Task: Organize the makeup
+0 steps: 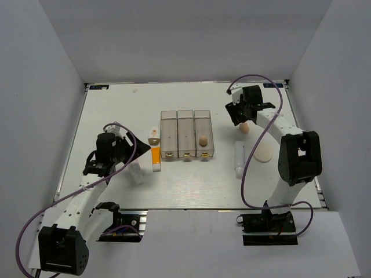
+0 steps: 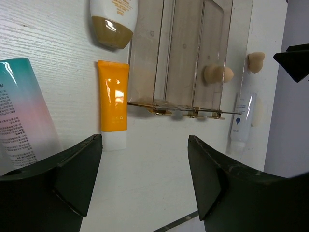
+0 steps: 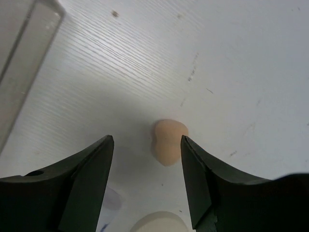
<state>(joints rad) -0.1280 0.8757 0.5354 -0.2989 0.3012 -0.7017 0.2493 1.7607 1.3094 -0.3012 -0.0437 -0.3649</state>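
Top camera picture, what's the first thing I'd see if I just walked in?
Probably the clear box with three compartments in the middle of the white table, with a peach sponge sitting in its right-hand compartment. Next, the bright orange tube lying just left of the box. Then the right gripper, open over a second peach sponge on the table to the box's right.

1. No word or number can be read outright.
2. White tube with pink-blue gradient (image 2: 21, 116) — rows of fine dark print, too small to read.
3. White tube with brown cap (image 2: 112, 19) — orange lettering, cut off and blurred.
4. Plain white tube (image 2: 240, 113): small blue mark, illegible.
5. Stickers (image 1: 99, 87) at the tabletop's (image 1: 191, 185) far corners: unreadable.
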